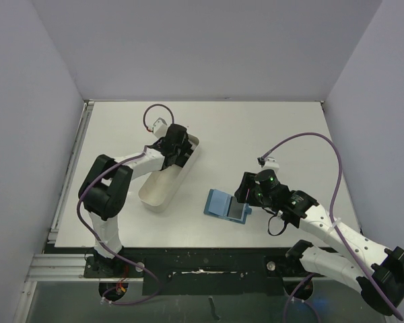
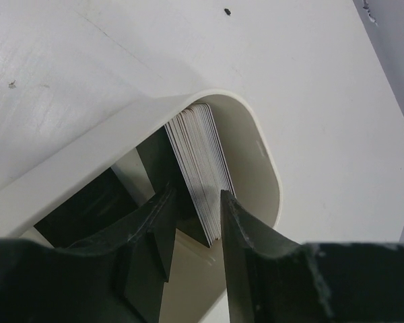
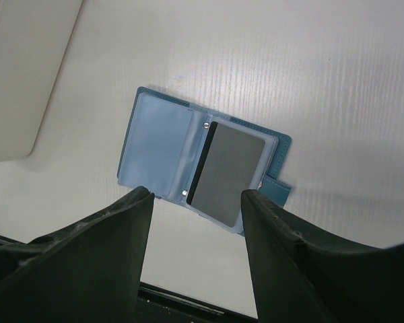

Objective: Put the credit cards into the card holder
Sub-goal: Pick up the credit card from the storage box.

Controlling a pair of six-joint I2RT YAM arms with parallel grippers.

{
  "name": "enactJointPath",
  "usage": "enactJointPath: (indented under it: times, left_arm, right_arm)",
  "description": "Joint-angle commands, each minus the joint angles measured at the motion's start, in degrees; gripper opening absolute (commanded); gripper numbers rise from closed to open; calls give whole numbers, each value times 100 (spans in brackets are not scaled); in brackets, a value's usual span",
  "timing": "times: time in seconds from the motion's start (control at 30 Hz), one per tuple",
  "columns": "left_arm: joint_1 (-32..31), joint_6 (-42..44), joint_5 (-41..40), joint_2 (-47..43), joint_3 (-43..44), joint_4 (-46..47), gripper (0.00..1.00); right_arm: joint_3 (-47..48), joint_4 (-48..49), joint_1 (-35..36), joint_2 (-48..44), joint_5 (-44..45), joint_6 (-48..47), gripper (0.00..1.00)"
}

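Black-fingered, the left gripper (image 2: 197, 195) sits in the white tray (image 2: 259, 145), partly open astride a stack of credit cards (image 2: 200, 145). I cannot tell whether its pads press them. Dark cards (image 2: 87, 208) beside the stack are half hidden. The right gripper (image 3: 196, 194) hangs half open and empty above the card holder (image 3: 158, 145), which lies open on the counter (image 3: 323, 81) with a grey card (image 3: 232, 175) on its right half.

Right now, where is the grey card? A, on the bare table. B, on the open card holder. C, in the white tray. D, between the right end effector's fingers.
B: the grey card lies flat on the open holder, on the page beside the tab. Whether it is tucked into a pocket cannot be told.
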Motion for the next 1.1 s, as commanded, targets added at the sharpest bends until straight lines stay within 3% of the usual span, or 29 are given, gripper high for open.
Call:
enactJointPath:
  times: [0.0, 1.07]
  left_arm:
    - [42, -85, 34, 104, 94, 246, 32]
    - [64, 157, -1, 147, 625, 432, 14]
  right_arm:
    - [-20, 127, 9, -57, 81, 25, 56]
    - [-45, 83, 4, -87, 90, 87, 56]
